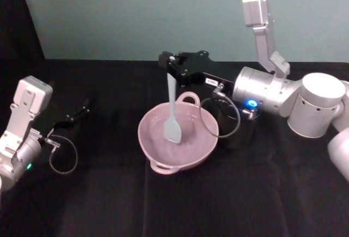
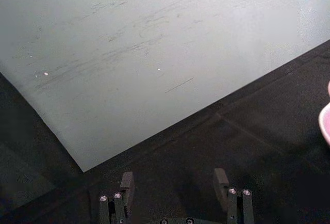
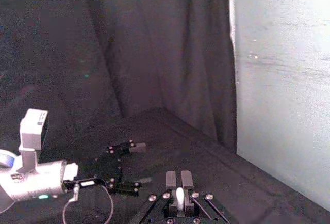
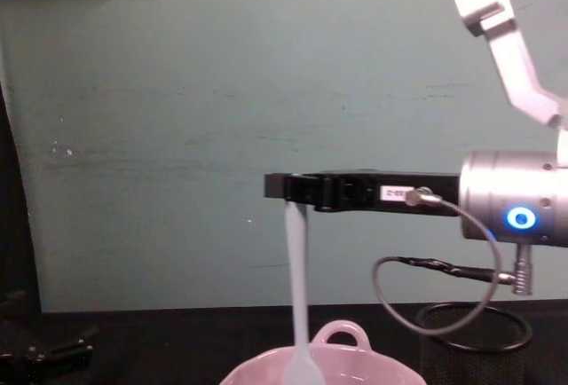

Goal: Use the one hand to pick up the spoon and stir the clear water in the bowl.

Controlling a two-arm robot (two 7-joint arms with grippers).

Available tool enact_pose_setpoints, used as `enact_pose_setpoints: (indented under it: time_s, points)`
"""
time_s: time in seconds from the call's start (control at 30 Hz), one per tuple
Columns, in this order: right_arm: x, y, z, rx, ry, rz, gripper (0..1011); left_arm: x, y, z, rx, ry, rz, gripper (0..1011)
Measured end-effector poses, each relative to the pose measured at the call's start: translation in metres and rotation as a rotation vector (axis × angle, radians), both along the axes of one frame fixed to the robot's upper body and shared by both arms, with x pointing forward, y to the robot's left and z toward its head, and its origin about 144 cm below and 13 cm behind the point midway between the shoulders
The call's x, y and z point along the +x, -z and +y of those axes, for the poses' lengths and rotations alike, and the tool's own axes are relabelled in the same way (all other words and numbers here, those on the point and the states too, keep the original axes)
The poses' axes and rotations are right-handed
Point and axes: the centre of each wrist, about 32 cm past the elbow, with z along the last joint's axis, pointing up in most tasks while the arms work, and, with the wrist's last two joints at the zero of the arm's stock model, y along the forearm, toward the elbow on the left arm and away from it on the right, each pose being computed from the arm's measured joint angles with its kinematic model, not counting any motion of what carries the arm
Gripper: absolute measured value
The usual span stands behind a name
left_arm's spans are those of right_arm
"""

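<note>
Black fingers of the right gripper (image 1: 167,62) are clenched on the top end of the spoon (image 1: 172,111). From the right wrist camera the white handle (image 3: 179,195) is seen pinched between the two pads. The gripper is held level, reaching in from the right, above the far rim of the bowl (image 1: 143,138). From the chest camera the same gripper (image 4: 286,188) is seen well above the bowl (image 4: 364,369).

The spoon hangs close to upright from the fingers. Its flat paddle head is lowered inside the bowl, below rim level in the chest view (image 4: 298,296). Whether the head is dipped in the clear water (image 1: 192,130) cannot be told; only a faint sheen is seen on the bowl's floor.

A blue ring light (image 1: 251,104) is lit on the silver wrist. A grey cable (image 1: 235,118) loops down from the wrist across the bowl's right rim.

The pink bowl stands on the black tabletop (image 1: 245,204), near its middle. A black cup (image 1: 242,136) stands just beside it on the right, under the wrist.

The left gripper (image 1: 82,108) is parked low at the left of the table, well apart from the bowl. Its fingers are spread apart and nothing is held (image 2: 174,182).
</note>
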Motion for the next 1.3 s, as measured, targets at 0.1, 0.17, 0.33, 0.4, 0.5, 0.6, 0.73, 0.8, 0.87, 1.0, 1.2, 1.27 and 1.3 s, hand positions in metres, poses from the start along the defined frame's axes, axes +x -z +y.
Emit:
enact_pose_setpoints:
  time_s: [0.1, 0.17, 0.33, 0.4, 0.5, 0.6, 0.73, 0.8, 0.87, 1.0, 1.2, 1.27, 1.3]
  points:
    - [0.006, -0.001, 0.007, -0.001, -0.019, -0.001, 64, 0.000, 0.000, 0.000, 0.000, 0.000, 0.000, 1011]
    - [0.011, -0.001, 0.013, -0.005, -0.032, -0.001, 64, 0.000, 0.000, 0.000, 0.000, 0.000, 0.000, 1011]
    - [0.025, -0.002, 0.022, -0.014, -0.047, 0.003, 64, 0.000, 0.000, 0.000, 0.000, 0.000, 0.000, 1011]
    - [0.030, -0.002, 0.023, -0.016, -0.047, 0.004, 64, 0.000, 0.000, 0.000, 0.000, 0.000, 0.000, 1011]
    - [0.037, -0.001, 0.024, -0.019, -0.041, 0.008, 64, 0.000, 0.000, 0.000, 0.000, 0.000, 0.000, 1011]
    - [0.041, -0.002, 0.022, -0.019, -0.030, 0.008, 64, 0.000, 0.000, 0.000, 0.000, 0.000, 0.000, 1011]
    - [0.043, -0.004, 0.016, -0.016, -0.015, 0.004, 64, 0.000, 0.000, 0.000, 0.000, 0.000, 0.000, 1011]
    - [0.043, -0.005, 0.011, -0.013, 0.000, -0.001, 64, 0.000, 0.000, 0.000, 0.000, 0.000, 0.000, 1011]
    - [0.041, -0.005, 0.006, -0.011, 0.015, -0.003, 64, 0.000, 0.000, 0.000, 0.000, 0.000, 0.000, 1011]
    - [0.036, -0.005, -0.004, -0.010, 0.038, -0.005, 64, 0.000, 0.000, 0.000, 0.000, 0.000, 0.000, 1011]
    - [0.023, -0.002, -0.015, -0.009, 0.062, -0.001, 64, 0.000, 0.000, 0.000, 0.000, 0.000, 0.000, 1011]
    - [0.019, -0.002, -0.017, -0.009, 0.064, -0.001, 64, 0.000, 0.000, 0.000, 0.000, 0.000, 0.000, 1011]
    - [0.016, -0.003, -0.017, -0.008, 0.061, -0.002, 64, 0.000, 0.000, 0.000, 0.000, 0.000, 0.000, 1011]
